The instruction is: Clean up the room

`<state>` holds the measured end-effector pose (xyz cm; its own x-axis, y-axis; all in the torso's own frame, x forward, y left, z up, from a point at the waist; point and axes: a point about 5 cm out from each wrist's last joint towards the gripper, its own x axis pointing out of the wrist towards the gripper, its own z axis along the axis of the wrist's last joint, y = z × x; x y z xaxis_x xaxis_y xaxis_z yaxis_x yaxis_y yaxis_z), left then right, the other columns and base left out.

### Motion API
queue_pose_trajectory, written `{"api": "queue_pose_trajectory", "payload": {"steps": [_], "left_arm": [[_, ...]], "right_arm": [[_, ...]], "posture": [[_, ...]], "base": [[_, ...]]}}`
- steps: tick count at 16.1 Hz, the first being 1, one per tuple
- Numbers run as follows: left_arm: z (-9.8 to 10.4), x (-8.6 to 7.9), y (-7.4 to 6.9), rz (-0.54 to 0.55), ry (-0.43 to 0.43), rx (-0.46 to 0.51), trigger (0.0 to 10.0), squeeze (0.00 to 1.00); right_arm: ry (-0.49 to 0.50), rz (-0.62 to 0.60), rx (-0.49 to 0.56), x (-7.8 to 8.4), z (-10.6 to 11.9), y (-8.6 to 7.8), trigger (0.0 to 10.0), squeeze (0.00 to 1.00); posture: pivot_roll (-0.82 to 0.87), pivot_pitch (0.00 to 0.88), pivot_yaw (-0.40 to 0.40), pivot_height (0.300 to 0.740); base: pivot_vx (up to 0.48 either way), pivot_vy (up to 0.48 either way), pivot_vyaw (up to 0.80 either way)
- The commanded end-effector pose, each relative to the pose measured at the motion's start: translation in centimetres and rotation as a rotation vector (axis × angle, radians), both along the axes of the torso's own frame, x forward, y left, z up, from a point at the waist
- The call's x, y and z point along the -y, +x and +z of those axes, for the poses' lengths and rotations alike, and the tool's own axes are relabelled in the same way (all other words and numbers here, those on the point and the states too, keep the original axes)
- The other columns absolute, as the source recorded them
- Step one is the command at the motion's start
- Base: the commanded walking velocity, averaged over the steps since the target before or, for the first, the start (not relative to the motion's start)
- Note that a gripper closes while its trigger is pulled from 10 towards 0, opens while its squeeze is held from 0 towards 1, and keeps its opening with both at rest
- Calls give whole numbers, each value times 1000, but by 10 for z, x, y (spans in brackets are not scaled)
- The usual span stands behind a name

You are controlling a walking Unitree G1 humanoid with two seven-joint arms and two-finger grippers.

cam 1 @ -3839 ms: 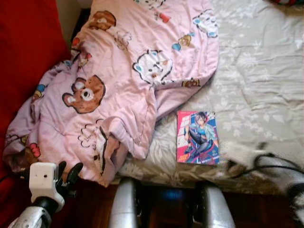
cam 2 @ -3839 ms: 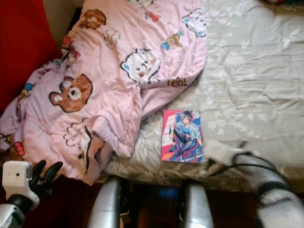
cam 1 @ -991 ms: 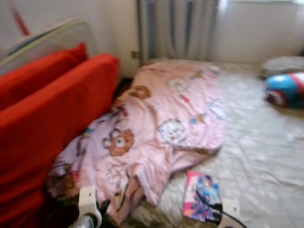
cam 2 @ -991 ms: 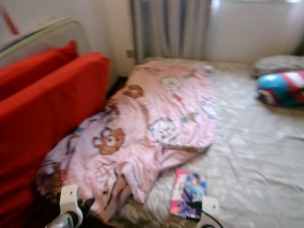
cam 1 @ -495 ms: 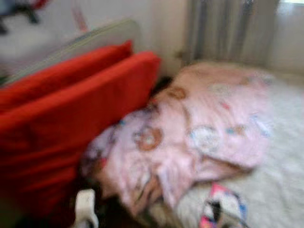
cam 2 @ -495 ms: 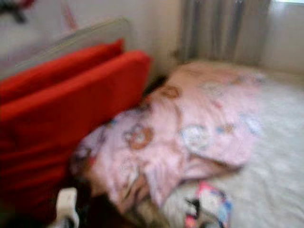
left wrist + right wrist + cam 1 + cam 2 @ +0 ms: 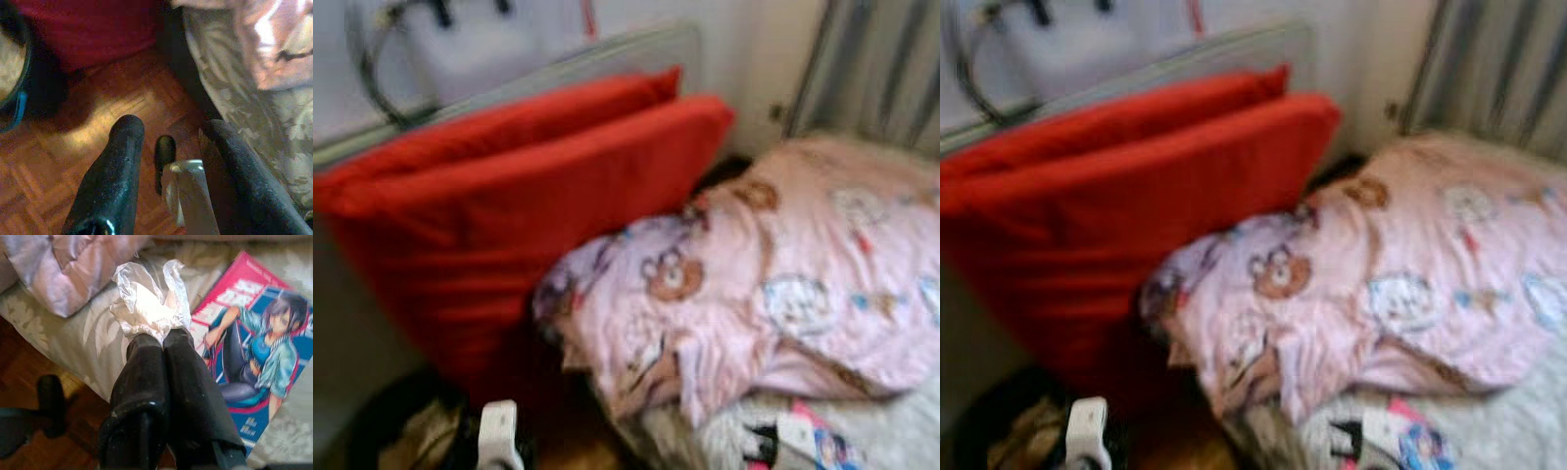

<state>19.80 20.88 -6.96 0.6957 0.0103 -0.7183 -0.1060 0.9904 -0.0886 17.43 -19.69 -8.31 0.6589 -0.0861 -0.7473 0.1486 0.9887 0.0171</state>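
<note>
The right end effector (image 7: 164,340) has its two black fingers pressed together on a crumpled wad (image 7: 149,301) of white, filmy plastic or tissue, which sticks out past the fingertips. It hangs over the near edge of the bed (image 7: 73,333), whose sheet is pale with a leaf pattern. Just beside the wad lies a comic book (image 7: 254,352) with a pink border and a drawn figure on its cover; the fingers overlap its edge in the wrist view, though contact cannot be judged. A fold of the pink blanket (image 7: 63,269) lies close by on the sheet.

The left end effector (image 7: 168,147) hangs high over the wooden parquet floor (image 7: 73,147) beside the bed, its fingers spread wide with nothing between them. A silver leg and dark foot of the robot show between the fingers. A dark round container (image 7: 12,73) with a blue edge stands on the floor near it.

From the head, the picture is blurred. The pink blanket (image 7: 783,284), printed with bears and other cartoon animals, lies bunched across the bed and droops over its near corner. Two big red cushions (image 7: 529,206) lean upright next to the bed, touching the blanket's edge. Grey curtains (image 7: 881,69) hang behind the bed. The comic book (image 7: 822,446) peeks in at the bottom edge, beside a white wrist housing.
</note>
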Motion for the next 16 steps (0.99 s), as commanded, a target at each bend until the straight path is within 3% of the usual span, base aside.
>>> {"api": "queue_pose_trajectory", "payload": {"steps": [1,8,16], "left_arm": [[-3,-8,-8,13,27,-35,10000,0],[-9,-7,-18,33,23,-69,10000,0],[-10,-10,-21,41,27,-86,10000,0]], "right_arm": [[24,41,10,-11,1,7,10000,0],[28,49,-19,-9,-2,0,10000,0],[41,67,-56,-14,-6,-7,10000,0]], "posture": [[-29,92,10,740],[-23,86,2,740],[-15,68,8,740]], "base": [[0,0,575],[0,0,0],[0,0,628]]}}
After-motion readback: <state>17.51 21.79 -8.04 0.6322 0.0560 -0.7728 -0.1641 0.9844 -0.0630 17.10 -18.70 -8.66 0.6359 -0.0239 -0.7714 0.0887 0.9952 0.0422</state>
